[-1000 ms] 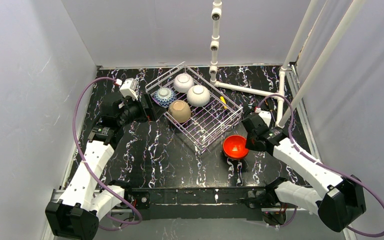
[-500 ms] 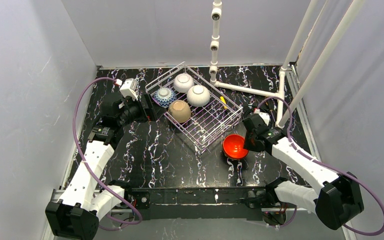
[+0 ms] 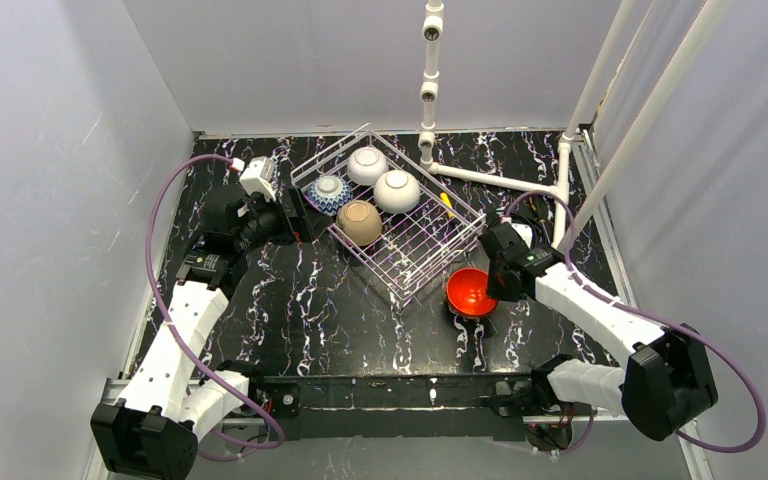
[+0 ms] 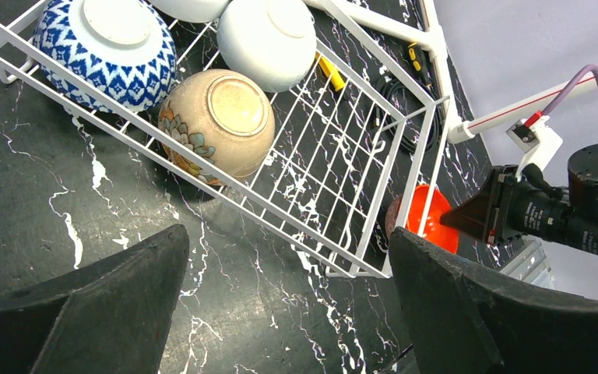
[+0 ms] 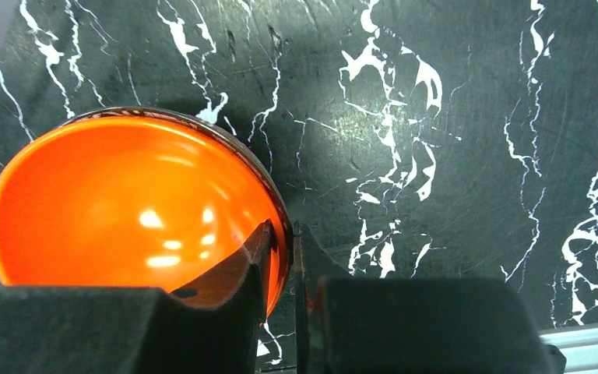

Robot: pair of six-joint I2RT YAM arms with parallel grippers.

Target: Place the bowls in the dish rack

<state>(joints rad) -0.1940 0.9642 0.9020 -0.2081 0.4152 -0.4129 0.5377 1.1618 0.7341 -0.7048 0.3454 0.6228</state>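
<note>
The wire dish rack (image 3: 430, 245) lies mid-table and holds two white bowls (image 3: 367, 165) (image 3: 397, 190), a blue-patterned bowl (image 3: 328, 192) and a tan bowl (image 3: 359, 222), all upside down. My right gripper (image 3: 490, 283) is shut on the rim of the red-orange bowl (image 3: 469, 291), one finger inside and one outside, just off the rack's near right corner; it also shows in the right wrist view (image 5: 124, 210). My left gripper (image 3: 295, 215) is open and empty beside the rack's left edge. The pink-speckled bowl is out of view.
A white pipe frame (image 3: 500, 180) runs behind and right of the rack. A small yellow object (image 3: 447, 205) and black cables (image 4: 393, 101) lie beyond the rack's far side. Grey walls enclose the table.
My right gripper has closed further on the red-orange bowl's rim. The left arm has not moved.
</note>
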